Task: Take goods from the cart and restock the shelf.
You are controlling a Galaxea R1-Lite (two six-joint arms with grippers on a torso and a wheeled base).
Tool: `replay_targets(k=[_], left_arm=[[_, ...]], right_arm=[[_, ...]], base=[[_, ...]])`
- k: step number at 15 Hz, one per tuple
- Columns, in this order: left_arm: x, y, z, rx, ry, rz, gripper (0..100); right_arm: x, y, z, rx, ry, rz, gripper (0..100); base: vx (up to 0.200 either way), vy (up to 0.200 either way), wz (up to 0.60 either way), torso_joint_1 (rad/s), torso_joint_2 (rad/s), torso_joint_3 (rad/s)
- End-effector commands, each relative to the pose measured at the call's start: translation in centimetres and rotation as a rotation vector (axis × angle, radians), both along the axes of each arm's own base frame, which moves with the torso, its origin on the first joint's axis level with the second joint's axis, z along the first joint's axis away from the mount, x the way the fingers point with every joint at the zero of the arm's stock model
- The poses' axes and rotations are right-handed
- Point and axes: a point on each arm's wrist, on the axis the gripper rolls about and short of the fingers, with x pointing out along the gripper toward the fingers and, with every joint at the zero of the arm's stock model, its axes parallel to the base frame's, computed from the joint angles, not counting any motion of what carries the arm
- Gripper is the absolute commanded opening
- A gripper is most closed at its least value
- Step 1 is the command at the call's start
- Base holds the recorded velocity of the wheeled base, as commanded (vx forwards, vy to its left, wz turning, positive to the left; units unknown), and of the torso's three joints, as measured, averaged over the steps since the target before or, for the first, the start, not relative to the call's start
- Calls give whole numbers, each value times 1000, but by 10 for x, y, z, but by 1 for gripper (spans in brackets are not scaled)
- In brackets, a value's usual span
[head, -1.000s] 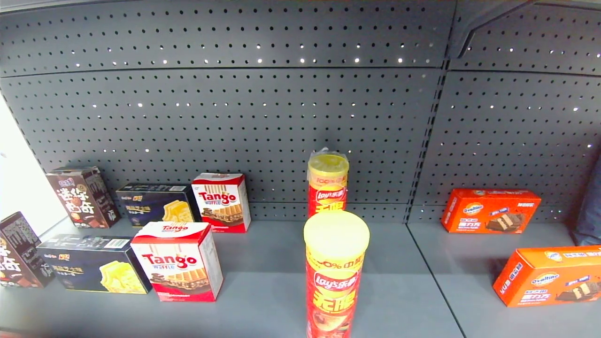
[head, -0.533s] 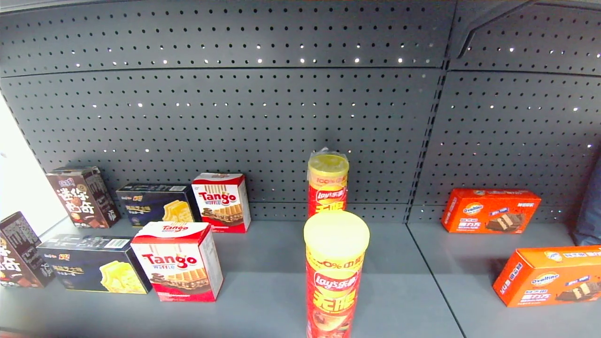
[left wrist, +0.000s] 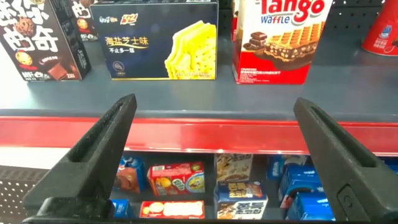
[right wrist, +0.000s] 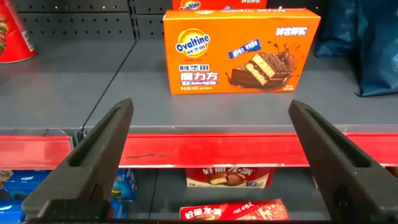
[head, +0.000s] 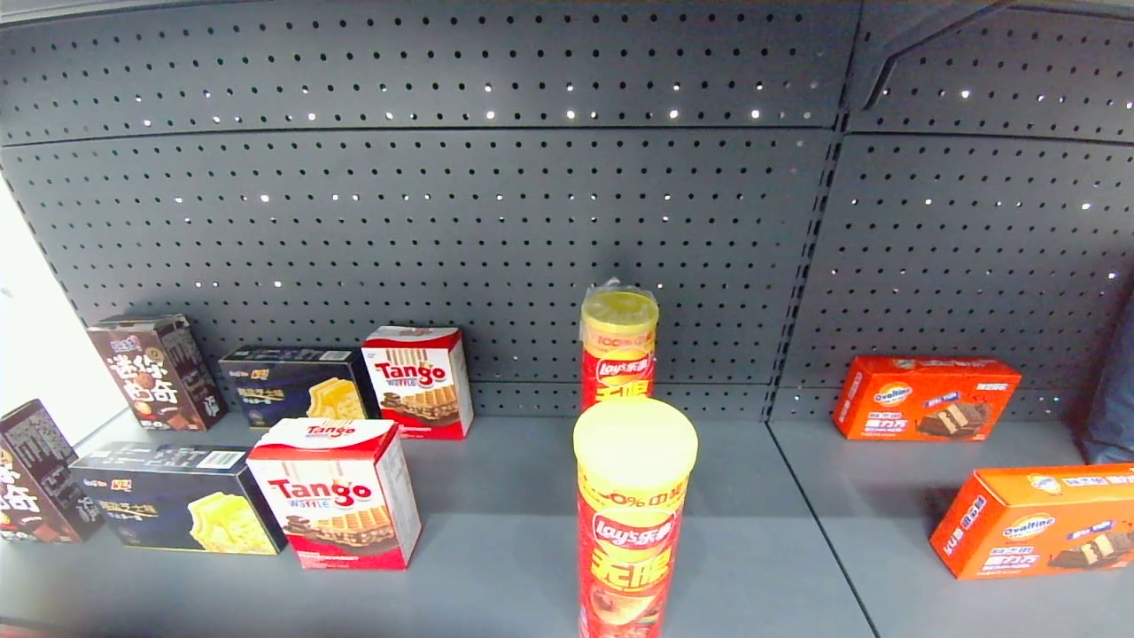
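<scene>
Hold the 2 wide-open, empty claws, left gripper (left wrist: 214, 104) and right gripper (right wrist: 211, 107), clear of the red metal shelf edge (left wrist: 211, 134) while fetching cart goods.

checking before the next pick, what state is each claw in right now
Left black claw: open, holding nothing.
Right black claw: open, holding nothing.

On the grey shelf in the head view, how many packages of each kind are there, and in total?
Dark brown cardboard cookie boxes: 2
Navy blue cardboard cracker boxes: 2
Red and white cardboard wafer boxes: 2
Red cylindrical chip cans with yellow lids: 2
Orange cardboard boxes: 2
Total: 10
</scene>
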Motion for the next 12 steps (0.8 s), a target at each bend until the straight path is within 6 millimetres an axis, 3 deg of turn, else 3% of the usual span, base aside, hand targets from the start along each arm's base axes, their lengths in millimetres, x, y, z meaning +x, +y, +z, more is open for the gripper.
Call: replay_targets(k=[1, 12], left_arm=[[0, 0, 0, 0, 0, 1, 100], [0, 0, 0, 9, 0, -2, 100]], right_arm=[[0, 0, 0, -1, -1, 1, 100], [0, 0, 0, -2, -1, -1, 100]], base=[[0, 0, 0, 0, 0, 0], [0, 0, 0, 0, 0, 0]])
